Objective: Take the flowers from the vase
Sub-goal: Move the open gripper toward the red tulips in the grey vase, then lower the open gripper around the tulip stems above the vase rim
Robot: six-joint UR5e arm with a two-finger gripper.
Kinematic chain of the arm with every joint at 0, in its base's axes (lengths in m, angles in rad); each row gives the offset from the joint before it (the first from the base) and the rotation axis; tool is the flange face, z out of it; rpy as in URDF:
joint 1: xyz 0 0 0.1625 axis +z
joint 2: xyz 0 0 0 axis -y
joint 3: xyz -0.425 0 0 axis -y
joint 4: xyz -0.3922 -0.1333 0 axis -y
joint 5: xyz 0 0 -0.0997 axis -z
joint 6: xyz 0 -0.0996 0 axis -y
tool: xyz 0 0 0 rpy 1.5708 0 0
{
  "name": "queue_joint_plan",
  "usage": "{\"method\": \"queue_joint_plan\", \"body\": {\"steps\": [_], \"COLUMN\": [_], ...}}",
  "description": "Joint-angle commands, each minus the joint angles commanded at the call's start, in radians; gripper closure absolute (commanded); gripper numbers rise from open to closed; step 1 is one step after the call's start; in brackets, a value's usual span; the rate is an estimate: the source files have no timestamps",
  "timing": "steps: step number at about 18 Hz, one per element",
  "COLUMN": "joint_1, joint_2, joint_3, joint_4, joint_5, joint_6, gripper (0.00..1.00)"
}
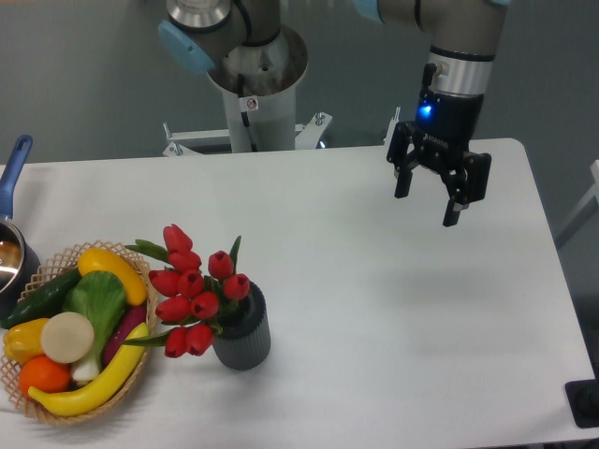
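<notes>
Red flowers [193, 292] stand in the vase [242, 332] at the lower left of the table [393, 309], just beside a basket [56, 412] of toy food. The gripper [426, 208] hangs high at the upper right, fingers apart and empty, well apart from the bouquet. From the gripper, the flowers lie toward about 8 o'clock. Their stems lean from the vase neck up toward 10 o'clock, so I think the fingers must close across this leaning axis.
</notes>
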Motion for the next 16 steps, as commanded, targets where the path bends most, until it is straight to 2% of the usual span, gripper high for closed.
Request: {"method": "queue_joint_plan", "body": {"steps": [6,11,14,16], "joint_1": [-0.003,-0.104,-0.13,-0.135], "joint_2": [0.003,-0.015,-0.017,-0.023], "joint_3": [-0.012,-0.046,-0.067,-0.075], "joint_4": [0.0,0.002,0.0,0.0], "joint_5": [0.002,-0.005,-0.061,-0.109], "joint_6": [-0.003,-0.193,-0.32,-0.357], "gripper": [0.0,0.0,0.0,0.0]}}
